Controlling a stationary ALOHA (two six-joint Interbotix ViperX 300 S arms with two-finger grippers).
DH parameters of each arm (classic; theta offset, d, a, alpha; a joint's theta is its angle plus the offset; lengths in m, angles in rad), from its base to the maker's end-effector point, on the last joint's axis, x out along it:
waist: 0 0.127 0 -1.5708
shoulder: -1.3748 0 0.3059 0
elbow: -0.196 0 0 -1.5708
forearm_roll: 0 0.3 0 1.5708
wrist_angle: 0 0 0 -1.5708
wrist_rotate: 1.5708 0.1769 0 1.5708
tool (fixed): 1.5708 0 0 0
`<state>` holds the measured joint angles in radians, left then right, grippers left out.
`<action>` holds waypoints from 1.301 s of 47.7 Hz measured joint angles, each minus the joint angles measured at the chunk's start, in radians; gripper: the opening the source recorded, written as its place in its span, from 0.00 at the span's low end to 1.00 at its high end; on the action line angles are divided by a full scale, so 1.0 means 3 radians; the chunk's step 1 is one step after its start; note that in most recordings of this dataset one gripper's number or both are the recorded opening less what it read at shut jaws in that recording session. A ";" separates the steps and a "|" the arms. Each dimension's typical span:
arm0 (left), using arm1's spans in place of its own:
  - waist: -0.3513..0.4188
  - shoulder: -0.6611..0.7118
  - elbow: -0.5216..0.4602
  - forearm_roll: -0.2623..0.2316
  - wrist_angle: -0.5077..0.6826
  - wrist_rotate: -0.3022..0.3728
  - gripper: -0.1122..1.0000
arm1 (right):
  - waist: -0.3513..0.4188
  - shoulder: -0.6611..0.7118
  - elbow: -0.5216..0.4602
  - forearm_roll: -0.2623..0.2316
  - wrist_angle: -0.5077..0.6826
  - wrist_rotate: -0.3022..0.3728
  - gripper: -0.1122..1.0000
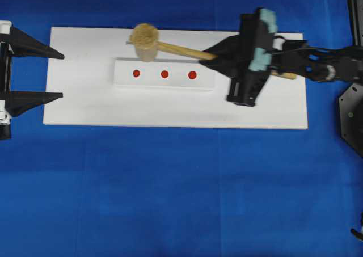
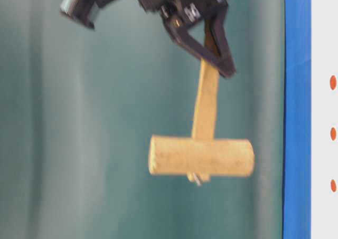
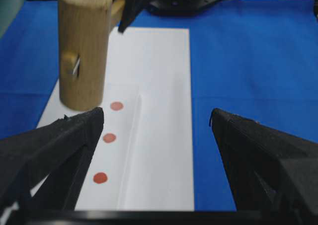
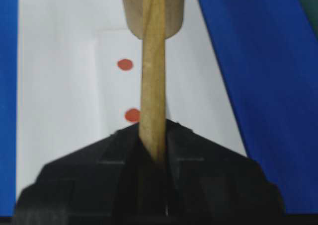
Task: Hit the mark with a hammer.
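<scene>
Robotics lab bench, blue cloth (image 1: 170,200), white board (image 1: 272,109), teal backdrop curtain (image 2: 79,144)

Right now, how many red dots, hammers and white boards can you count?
Red dots: 3
Hammer: 1
White boards: 2, the big board and the small strip lying on it
Total: 6

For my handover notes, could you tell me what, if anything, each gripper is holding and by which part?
The right gripper is shut on the hammer, gripping its handle partway along; the butt end pokes out behind. The left gripper is open and holds nothing.
</scene>
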<state>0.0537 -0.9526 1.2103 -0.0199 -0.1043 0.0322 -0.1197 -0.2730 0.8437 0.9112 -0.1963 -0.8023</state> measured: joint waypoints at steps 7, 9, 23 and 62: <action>0.0000 0.0005 0.0000 0.0000 -0.0005 0.0000 0.88 | 0.0010 -0.0189 0.0174 0.0005 0.0000 0.0015 0.12; 0.0000 0.0000 0.0000 0.0000 0.0000 0.0000 0.88 | 0.0015 -0.0220 0.0189 0.0005 -0.0005 0.0010 0.12; 0.0000 0.0000 0.0000 0.0000 0.0000 0.0000 0.88 | 0.0066 -0.0005 0.0205 0.0015 0.0000 0.0020 0.12; 0.0005 -0.0005 0.0000 0.0000 -0.0005 -0.0020 0.88 | 0.0061 -0.0261 0.0383 0.0266 -0.0056 -0.0015 0.12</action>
<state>0.0552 -0.9541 1.2103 -0.0199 -0.1058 0.0261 -0.1012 -0.3513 0.9587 0.9910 -0.2132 -0.8069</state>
